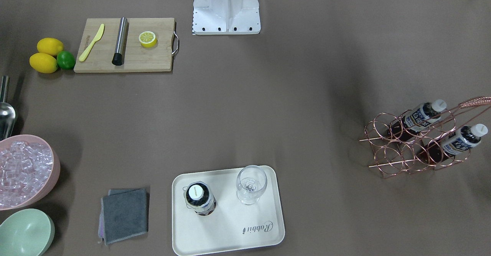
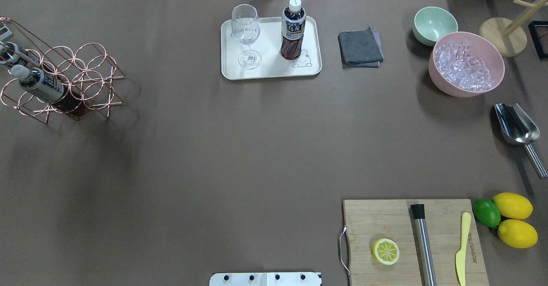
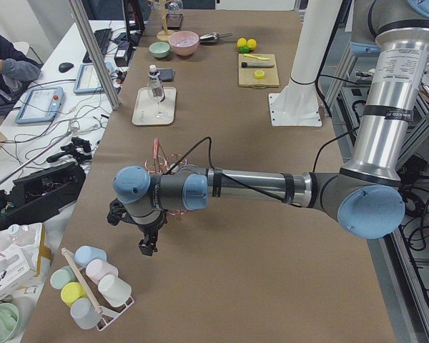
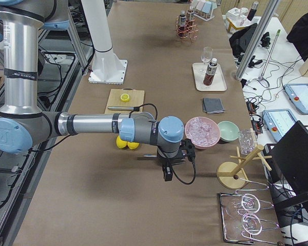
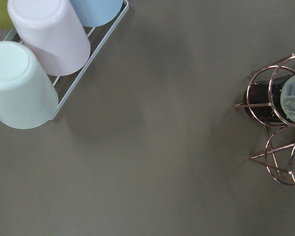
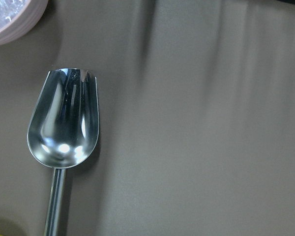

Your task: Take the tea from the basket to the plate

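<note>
One tea point(image 2: 293, 28) is being seen upright on the plate point(image 2: 274, 63) w/ two more lying in the basket point(image 2: 85, 76), prob. stiff, light-ish, slick, best being gripped mid-body; left gripper point(image 3: 148, 246) & right gripper point(image 4: 168, 175) are being held off the bottles, jaw opening can't be told.

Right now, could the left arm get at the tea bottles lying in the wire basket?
Probably yes. The left hand hangs over bare table close beside the basket, with nothing between them; its two tea bottles lie uncovered in the wire rings.
</note>
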`<state>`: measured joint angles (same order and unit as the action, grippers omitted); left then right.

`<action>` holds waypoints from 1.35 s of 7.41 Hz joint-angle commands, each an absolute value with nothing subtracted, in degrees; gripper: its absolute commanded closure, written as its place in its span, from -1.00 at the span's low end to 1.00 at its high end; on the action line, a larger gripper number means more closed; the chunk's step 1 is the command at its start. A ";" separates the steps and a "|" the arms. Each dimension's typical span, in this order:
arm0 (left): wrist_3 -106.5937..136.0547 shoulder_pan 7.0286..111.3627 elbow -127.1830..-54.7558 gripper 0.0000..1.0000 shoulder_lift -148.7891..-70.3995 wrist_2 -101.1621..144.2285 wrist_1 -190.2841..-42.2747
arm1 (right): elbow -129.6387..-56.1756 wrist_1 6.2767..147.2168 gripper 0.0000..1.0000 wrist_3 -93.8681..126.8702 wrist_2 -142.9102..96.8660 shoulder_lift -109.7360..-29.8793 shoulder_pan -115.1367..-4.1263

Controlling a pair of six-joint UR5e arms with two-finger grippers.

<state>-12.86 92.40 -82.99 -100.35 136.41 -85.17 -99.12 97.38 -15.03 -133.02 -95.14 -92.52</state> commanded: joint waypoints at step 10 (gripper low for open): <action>-12.74 92.29 -82.89 -0.95 -99.67 133.95 -85.43 | -100.02 97.38 -1.00 -15.03 -132.54 -94.92 -92.64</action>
<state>-12.80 92.29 -83.23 -99.67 134.08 -85.41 -99.57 97.38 -14.96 -132.83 -94.92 -92.64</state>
